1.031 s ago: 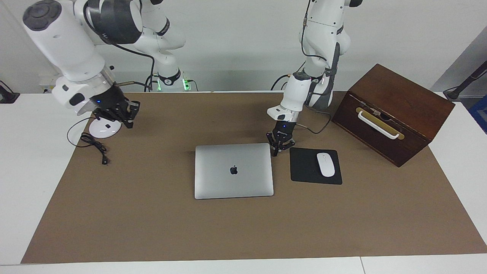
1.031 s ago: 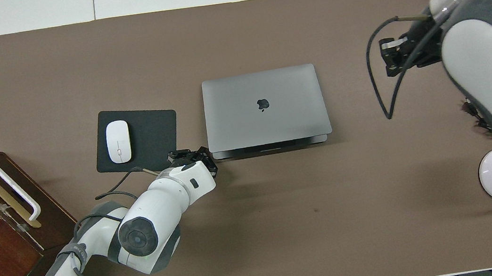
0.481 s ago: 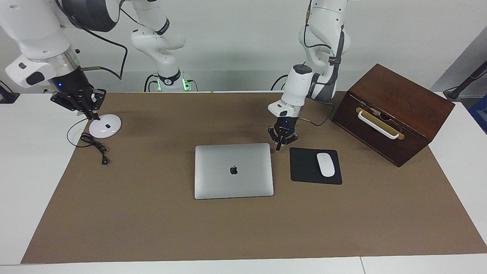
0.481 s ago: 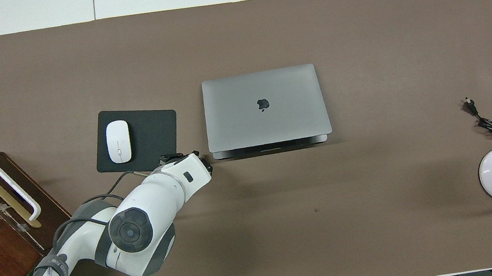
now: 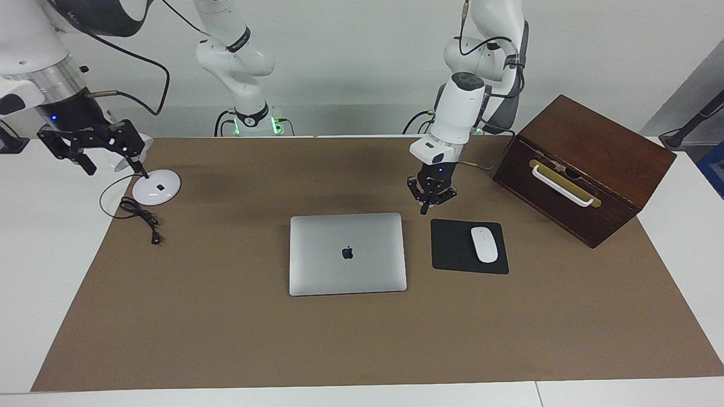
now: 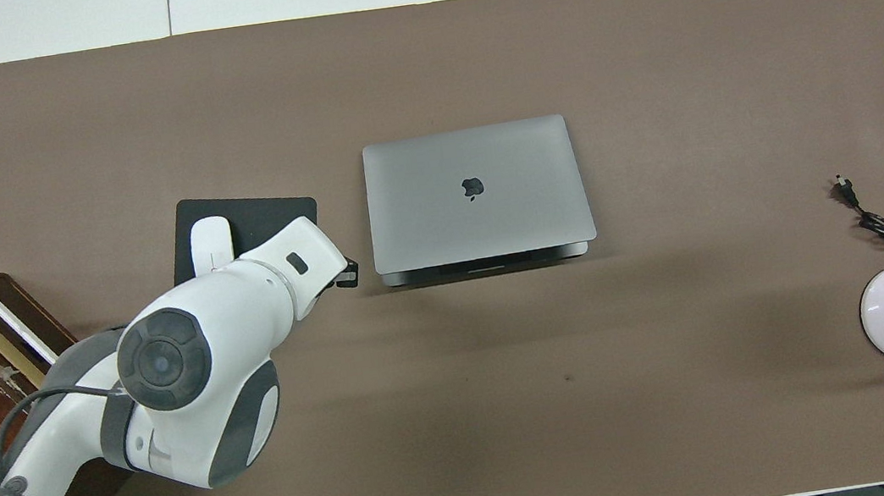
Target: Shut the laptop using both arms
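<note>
The silver-grey laptop lies flat on the brown mat with its lid down and the apple logo up; it also shows in the overhead view. My left gripper hangs in the air over the mat, beside the laptop's corner nearest the robots and the mousepad, touching neither. In the overhead view my left arm hides all but a black tip of the left gripper. My right gripper is raised over the white table at the right arm's end, well away from the laptop.
A white mouse lies on the black mousepad beside the laptop. A dark wooden box with a white handle stands at the left arm's end. A white lamp base and black cable lie at the right arm's end.
My left gripper has lifted away from the laptop's corner. My right gripper has swung off the mat toward its own end of the table. The laptop has not moved.
</note>
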Controlling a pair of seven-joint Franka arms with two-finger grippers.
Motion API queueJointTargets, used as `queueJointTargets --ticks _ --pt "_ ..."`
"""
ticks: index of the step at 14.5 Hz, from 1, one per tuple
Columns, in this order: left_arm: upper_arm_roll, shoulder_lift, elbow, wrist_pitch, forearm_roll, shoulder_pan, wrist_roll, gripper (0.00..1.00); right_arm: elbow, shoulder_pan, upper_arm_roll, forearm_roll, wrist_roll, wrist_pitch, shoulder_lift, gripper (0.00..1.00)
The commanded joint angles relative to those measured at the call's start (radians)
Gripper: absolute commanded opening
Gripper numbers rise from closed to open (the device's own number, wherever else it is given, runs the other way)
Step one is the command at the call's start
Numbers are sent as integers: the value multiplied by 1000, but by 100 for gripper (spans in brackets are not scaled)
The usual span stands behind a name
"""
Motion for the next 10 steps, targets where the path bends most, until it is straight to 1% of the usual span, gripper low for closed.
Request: queueJointTargets --ticks 1,3,5,7,10 --pt "-5 -33 72 -145 -15 64 -5 0 -34 -33 52 13 68 -10 -35 100" --pt "-3 -70 85 -205 -15 102 3 0 -31 -31 58 16 70 -18 -36 100" --pt "-3 -93 121 -282 -15 142 8 0 -20 -10 59 -1 81 -24 -35 100" --pt "-3 -93 180 -354 -13 168 6 0 -8 -8 61 -2 82 -24 -32 100" --pt "-3 -94 227 -392 -15 196 2 0 -8 -8 59 -6 78 -22 -29 100"
